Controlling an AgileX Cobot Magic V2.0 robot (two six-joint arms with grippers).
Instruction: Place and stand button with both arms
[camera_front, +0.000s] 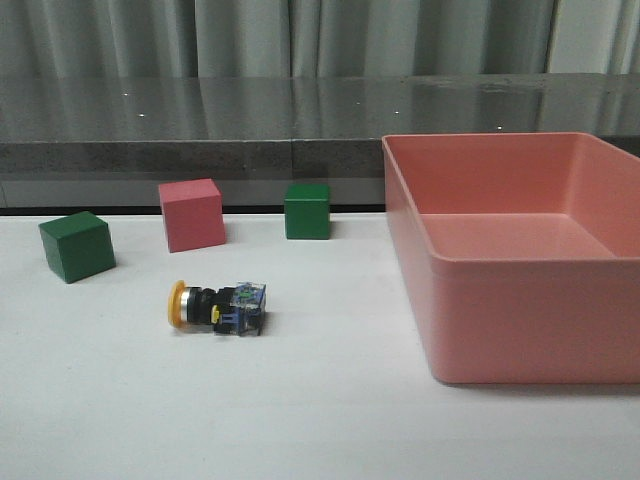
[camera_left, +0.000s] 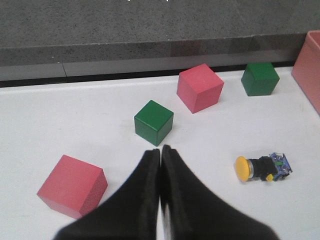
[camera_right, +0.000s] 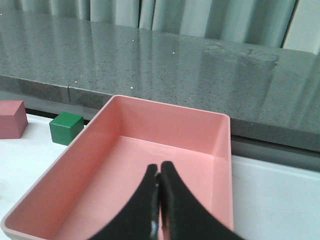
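Observation:
The button (camera_front: 215, 305) lies on its side on the white table, yellow cap to the left, clear-blue base to the right. It also shows in the left wrist view (camera_left: 262, 168). My left gripper (camera_left: 160, 150) is shut and empty, above the table, apart from the button and close to a green cube (camera_left: 153, 122). My right gripper (camera_right: 160, 167) is shut and empty, above the pink bin (camera_right: 85, 150). Neither arm shows in the front view.
The pink bin (camera_front: 480, 330) stands at the right. A green cube (camera_front: 76, 245), a pink cube (camera_front: 191, 214) and a second green cube (camera_front: 307, 210) stand behind the button. Another pink cube (camera_left: 73, 186) shows in the left wrist view. A grey ledge (camera_front: 200, 130) runs along the back.

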